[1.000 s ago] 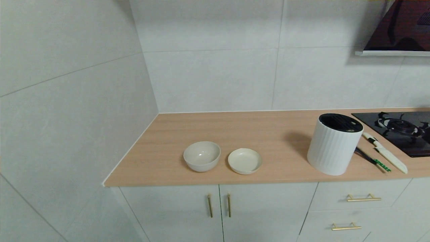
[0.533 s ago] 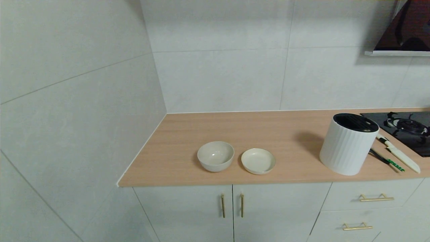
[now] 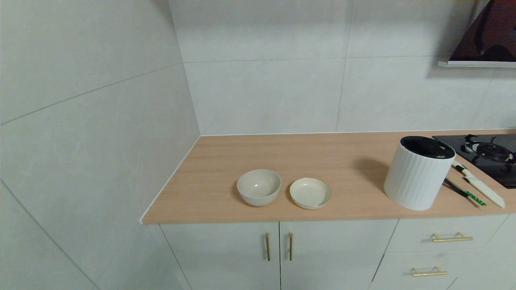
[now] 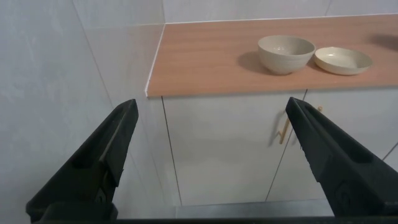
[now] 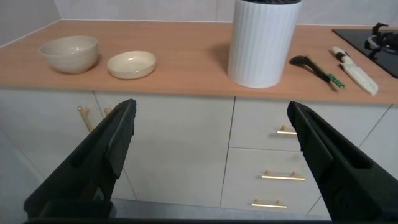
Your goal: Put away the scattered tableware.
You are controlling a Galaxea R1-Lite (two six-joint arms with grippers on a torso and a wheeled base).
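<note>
Kitchen corner. Left wall (image 3: 80, 121) and far wall (image 3: 282, 80) are faced in large pale grey tiles with thin grout lines; they meet at the far left end of the surface (image 3: 302, 157). The surface is wood-grain and runs from that corner to the right, with a thin white line along its wall edges.

Below it are white cabinet fronts: a pair of doors (image 3: 225, 257) with two upright brass handles (image 3: 267, 246) side by side where they meet. To their right are three stacked drawers (image 3: 415, 235), each with a horizontal brass handle (image 3: 452, 237).

A black gas hob (image 3: 487, 155) is set into the surface at the far right. A dark range hood (image 3: 483, 36) sits high on the far wall above it. Light is even, shadows soft.
</note>
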